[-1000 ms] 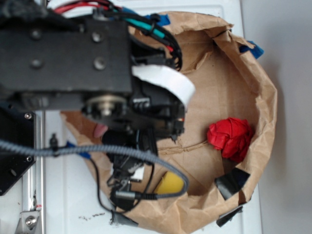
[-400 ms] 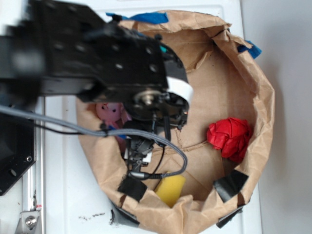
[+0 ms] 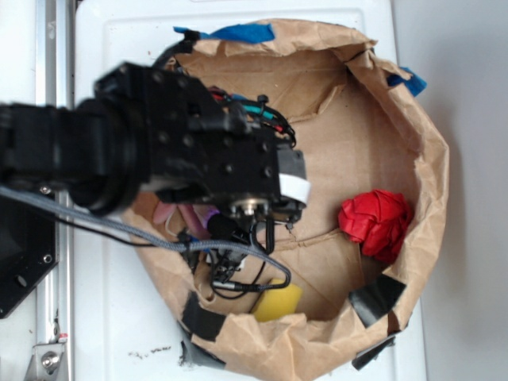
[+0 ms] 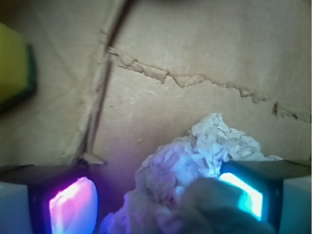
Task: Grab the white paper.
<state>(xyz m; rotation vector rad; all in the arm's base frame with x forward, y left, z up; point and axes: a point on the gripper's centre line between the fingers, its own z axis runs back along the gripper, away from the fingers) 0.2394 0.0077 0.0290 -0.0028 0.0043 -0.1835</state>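
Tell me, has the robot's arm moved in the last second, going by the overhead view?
Yes. Against the red paper ball, which has stayed put, the black arm has swung down the picture, uncovering the brown bag's top rim.

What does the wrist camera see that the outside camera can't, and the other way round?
Only the wrist view shows the crumpled white paper ball, lying between the open gripper fingers.

Only the exterior view shows the red crumpled paper ball, the pink plush toy and the black robot arm.

Both show the brown paper floor and the yellow block.
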